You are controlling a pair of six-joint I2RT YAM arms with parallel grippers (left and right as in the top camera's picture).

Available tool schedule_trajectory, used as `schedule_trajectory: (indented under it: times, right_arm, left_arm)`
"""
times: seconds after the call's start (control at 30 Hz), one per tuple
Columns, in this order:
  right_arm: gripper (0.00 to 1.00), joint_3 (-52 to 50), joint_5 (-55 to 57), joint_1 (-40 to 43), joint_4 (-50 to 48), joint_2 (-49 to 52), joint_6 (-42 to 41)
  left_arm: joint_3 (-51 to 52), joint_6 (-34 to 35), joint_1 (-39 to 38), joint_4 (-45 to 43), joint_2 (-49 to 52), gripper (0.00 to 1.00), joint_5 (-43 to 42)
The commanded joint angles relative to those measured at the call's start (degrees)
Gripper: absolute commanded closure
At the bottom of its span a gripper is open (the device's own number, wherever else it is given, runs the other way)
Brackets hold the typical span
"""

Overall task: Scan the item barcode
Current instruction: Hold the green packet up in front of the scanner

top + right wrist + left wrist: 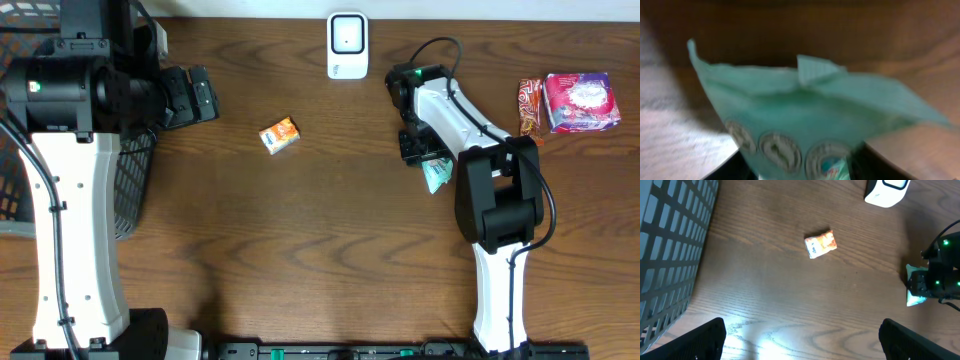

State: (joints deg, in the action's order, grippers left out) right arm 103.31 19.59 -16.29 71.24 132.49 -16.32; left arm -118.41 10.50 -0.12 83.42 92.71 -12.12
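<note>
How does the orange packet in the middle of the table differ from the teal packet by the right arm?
The orange packet lies alone on the table, with no arm near; the teal packet sits at the right gripper. The orange packet shows whole from overhead; the teal packet is partly hidden under the right arm. One is orange and white, the other teal. Both are small soft packets.

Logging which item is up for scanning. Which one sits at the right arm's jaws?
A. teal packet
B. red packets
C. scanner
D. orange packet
A: the teal packet fills the right wrist view between the right jaws, while the orange packet lies apart, untouched.
</note>
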Motion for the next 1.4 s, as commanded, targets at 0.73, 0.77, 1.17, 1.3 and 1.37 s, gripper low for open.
schedule_trajectory:
  times: [0.73, 0.77, 1.17, 1.3, 1.37]
  right_arm:
    - [0.99, 15.85, -15.93, -1.07, -34.99, -1.18, -3.98]
    - [0.99, 15.76, -15.91, -1.44, -38.25, -0.96, -5.05]
    - [0.99, 15.74, -15.87, -6.32, -56.06, 4.79, -12.26]
    - [0.99, 15.74, -14.69, -6.32, -56.68, 5.40, -11.72]
    - [0.99, 15.74, -13.70, -5.70, -56.22, 4.63, -10.78]
  left_arm:
    - [0.13, 0.28, -0.11, 0.11, 0.50, 0.02, -0.50]
    - [0.13, 0.28, -0.11, 0.09, 0.50, 0.02, -0.50]
    - [0.13, 0.28, -0.11, 0.09, 0.50, 0.02, -0.50]
    - [0.13, 0.28, -0.11, 0.09, 0.50, 0.02, -0.50]
    - [0.13, 0.28, -0.11, 0.11, 0.50, 0.02, -0.50]
